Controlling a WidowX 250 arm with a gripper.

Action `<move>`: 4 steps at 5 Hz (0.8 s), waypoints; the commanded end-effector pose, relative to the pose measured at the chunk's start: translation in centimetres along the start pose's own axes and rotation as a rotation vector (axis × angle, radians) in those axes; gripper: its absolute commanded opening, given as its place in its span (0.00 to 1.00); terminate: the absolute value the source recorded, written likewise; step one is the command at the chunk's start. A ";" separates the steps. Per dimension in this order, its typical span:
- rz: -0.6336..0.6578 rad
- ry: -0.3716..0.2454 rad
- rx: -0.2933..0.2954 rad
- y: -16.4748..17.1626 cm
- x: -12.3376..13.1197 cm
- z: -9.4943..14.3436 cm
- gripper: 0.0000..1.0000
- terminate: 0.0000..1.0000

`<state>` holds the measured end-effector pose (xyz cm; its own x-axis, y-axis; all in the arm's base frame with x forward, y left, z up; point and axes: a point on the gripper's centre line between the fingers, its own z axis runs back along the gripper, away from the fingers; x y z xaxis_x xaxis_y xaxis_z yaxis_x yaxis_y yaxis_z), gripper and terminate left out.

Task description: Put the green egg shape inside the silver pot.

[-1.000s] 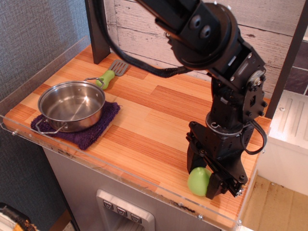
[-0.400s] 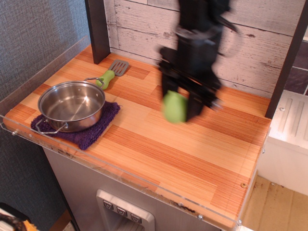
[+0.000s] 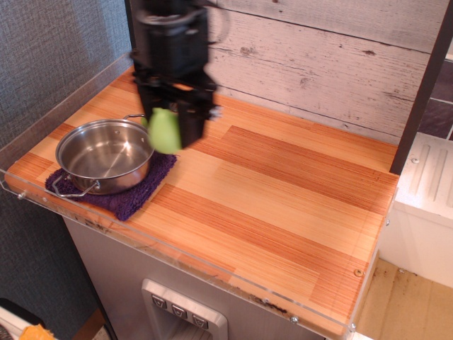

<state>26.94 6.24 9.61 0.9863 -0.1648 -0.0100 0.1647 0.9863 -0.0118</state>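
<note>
Hanging down from the top edge at upper left, black arm nearly vertical and a little motion-blurred, gripper (image 3: 170,127) pointing at the counter (image 3: 283,191) and clamped on the green egg shape (image 3: 164,131), dark fingers (image 3: 190,126) pressing its right side, the left finger mostly hidden behind the egg. Held in the air just beside the right rim of the silver pot (image 3: 106,156), overlapping that rim in this view, whether truly above the pot's opening or short of it impossible to tell from one angle. Pot sitting upright on a purple cloth (image 3: 131,195) near the counter's left front corner, one wire loop handle toward the front left, the other toward the back by the arm, interior bare and shiny. Green spatula handle (image 3: 146,122) barely peeking out behind the egg, the rest covered by the arm. Compared with a second ago: then low at the counter's right front corner, gripper closed on the egg close to the wood; shortly after, raised and blurred over the middle of the counter; now carried across to the left side beside the pot, egg gripped throughout. Pot and cloth unmoved across all three moments
</note>
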 end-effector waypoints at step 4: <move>0.054 0.024 0.044 5.1 -1.9 0.8 1.00 0.00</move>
<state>26.57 11.21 9.21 0.9913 -0.1077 -0.0752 0.1087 0.9940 0.0089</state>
